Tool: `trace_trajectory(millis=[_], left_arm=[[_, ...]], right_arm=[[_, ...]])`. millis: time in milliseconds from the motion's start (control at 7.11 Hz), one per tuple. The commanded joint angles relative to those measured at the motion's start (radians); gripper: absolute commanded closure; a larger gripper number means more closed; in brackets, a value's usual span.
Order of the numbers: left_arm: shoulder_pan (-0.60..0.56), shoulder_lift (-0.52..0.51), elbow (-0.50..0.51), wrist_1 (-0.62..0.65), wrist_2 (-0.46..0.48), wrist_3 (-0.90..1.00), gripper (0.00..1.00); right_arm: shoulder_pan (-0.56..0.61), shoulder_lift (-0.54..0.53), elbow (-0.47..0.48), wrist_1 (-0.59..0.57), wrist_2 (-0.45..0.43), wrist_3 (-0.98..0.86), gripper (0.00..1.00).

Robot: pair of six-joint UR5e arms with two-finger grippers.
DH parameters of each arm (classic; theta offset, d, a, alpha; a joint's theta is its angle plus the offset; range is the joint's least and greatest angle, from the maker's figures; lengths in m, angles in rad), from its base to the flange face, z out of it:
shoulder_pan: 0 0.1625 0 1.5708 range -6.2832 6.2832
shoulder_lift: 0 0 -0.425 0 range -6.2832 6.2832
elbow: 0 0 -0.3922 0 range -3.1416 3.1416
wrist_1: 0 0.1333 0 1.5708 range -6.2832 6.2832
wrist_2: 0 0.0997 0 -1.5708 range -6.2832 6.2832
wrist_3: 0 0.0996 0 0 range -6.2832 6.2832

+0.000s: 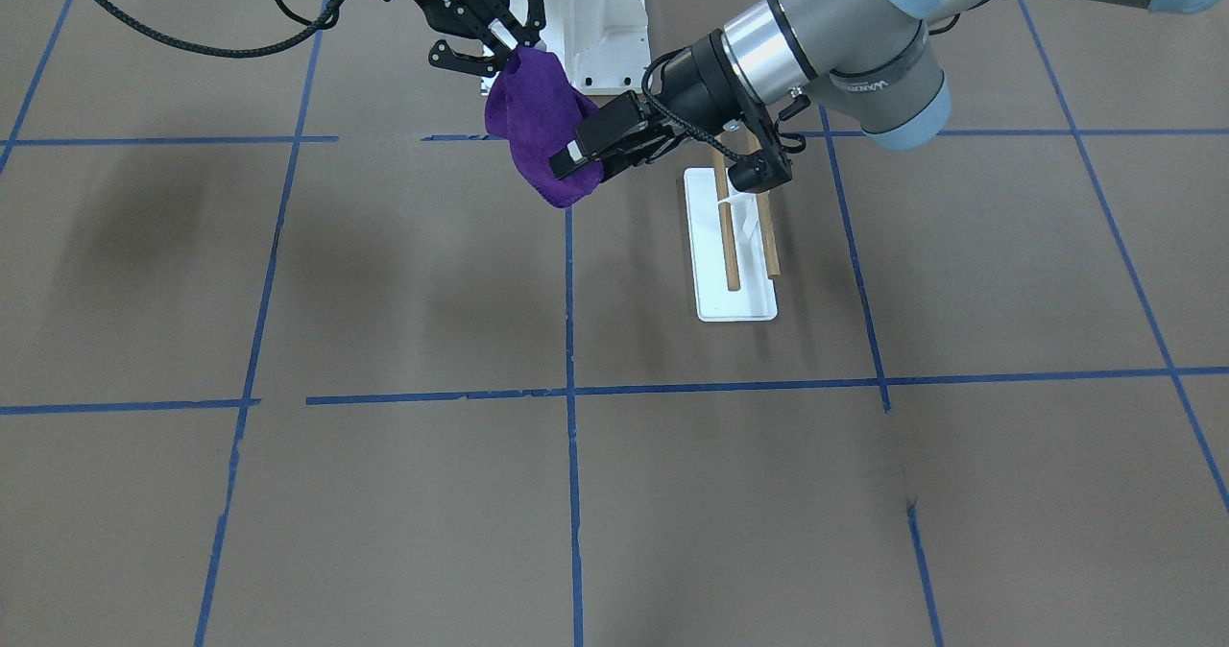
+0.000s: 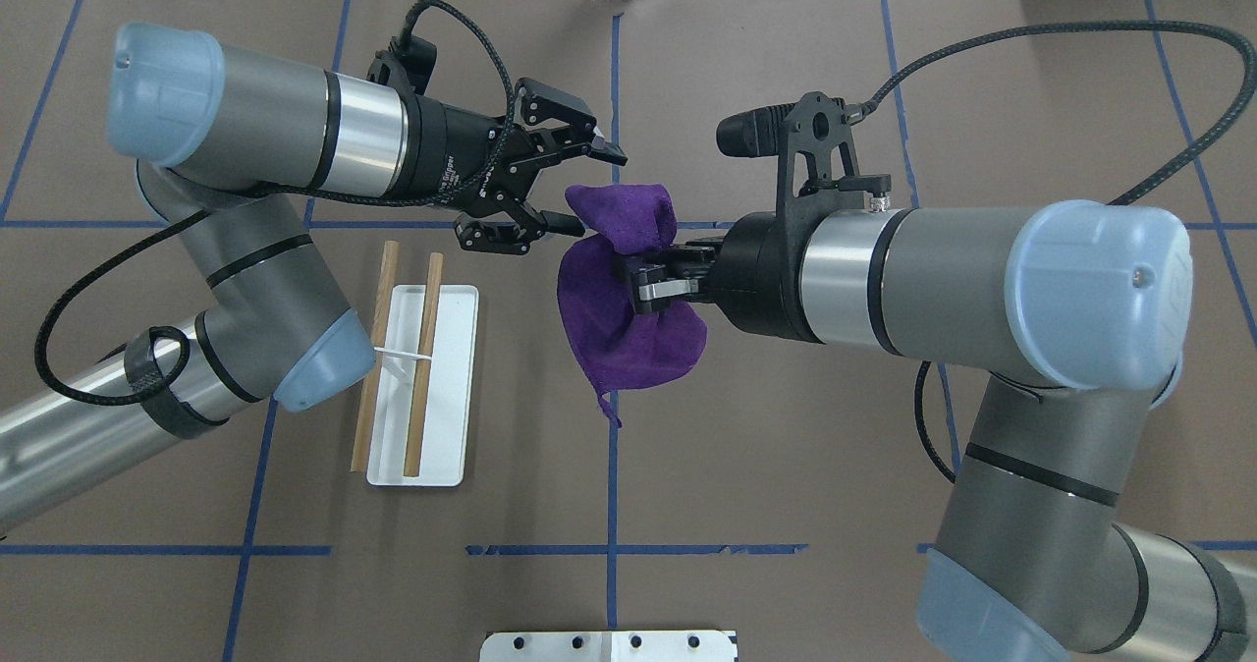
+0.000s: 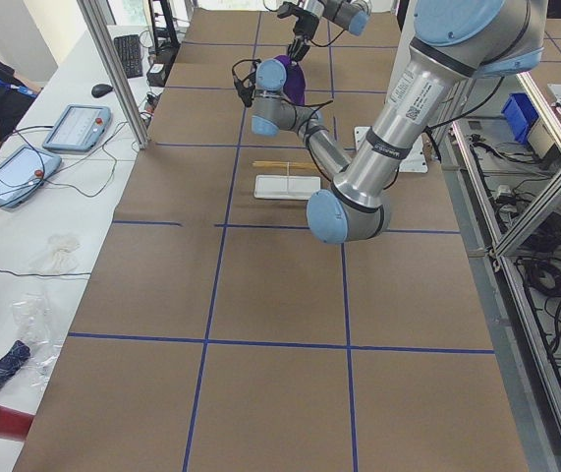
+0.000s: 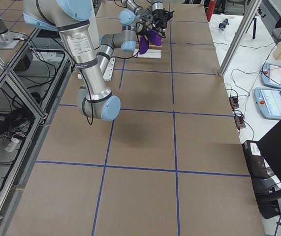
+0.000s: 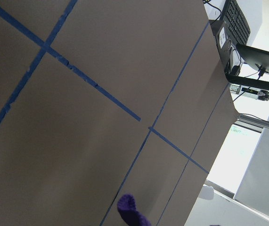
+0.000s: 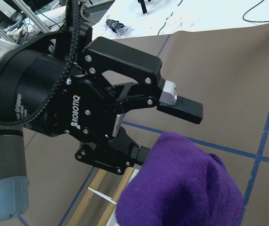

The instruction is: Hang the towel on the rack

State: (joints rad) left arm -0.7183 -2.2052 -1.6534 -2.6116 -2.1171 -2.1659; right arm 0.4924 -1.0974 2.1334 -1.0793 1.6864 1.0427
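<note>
- State: right gripper (image 2: 640, 280) pinches the towel (image 2: 633, 333) at its bunched middle. The cloth hangs clear of the table (image 2: 786, 466), over its centre. Left gripper (image 2: 591, 189) is spread, with its lower finger at the towel's upper lobe; I cannot tell if it touches.
- Biggest risk: right lets go before left has bitten cloth. The towel would then fall short of the rack (image 2: 447, 387), which stands toward the left edge.
- Lesser: left grabs a thick wad, so the towel arrives as a lump and slides off a rod (image 2: 424, 358).
- Smallest: a low carry, where the hanging corner snags a rod and tips the rack.
</note>
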Motion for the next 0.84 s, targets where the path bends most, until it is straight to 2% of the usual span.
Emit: trace_trajectory(millis=[0,703], left_arm=[[0.000,-0.005,-0.002,-0.002,-0.006,0.009,1.00],[0.000,-0.005,-0.005,-0.001,-0.011,0.041,1.00]], right_arm=[[0.000,0.001,0.002,-0.001,0.001,-0.001,1.00],[0.000,0.001,0.002,0.001,0.004,-0.001,0.99]])
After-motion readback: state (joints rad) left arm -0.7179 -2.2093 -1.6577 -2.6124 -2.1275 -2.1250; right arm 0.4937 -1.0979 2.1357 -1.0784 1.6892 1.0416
